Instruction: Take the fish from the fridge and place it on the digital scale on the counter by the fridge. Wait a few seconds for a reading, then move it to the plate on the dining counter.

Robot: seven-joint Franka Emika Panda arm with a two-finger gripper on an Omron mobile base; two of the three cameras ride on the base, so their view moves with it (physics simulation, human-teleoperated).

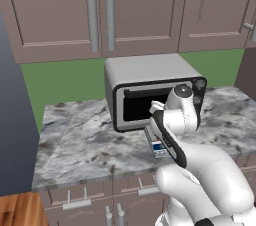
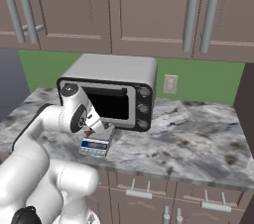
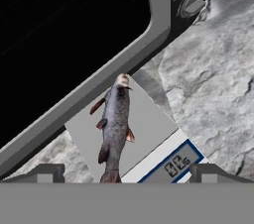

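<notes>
The fish (image 3: 115, 124), a grey body with brownish fins, lies lengthwise on the grey top of the digital scale (image 3: 149, 134), its tail pointing toward the hand. The scale's blue-and-white panel shows digits. The scale (image 1: 159, 148) (image 2: 95, 144) sits on the marble counter (image 1: 80, 140) (image 2: 198, 139), just in front of the toaster oven. My gripper (image 3: 129, 172) hovers over the scale, open, its fingertips (image 3: 47, 172) wide apart on either side of the fish's tail and not touching it. In both base views my arm hides the fish.
A large silver toaster oven (image 1: 150, 85) (image 2: 114, 84) stands right behind the scale, its dark door (image 3: 59, 34) close to the hand. Brown upper cabinets (image 1: 100, 10) hang above. A tall blue-grey wall stands beyond the counter's open left end. Drawers with silver handles (image 2: 139, 194) run below.
</notes>
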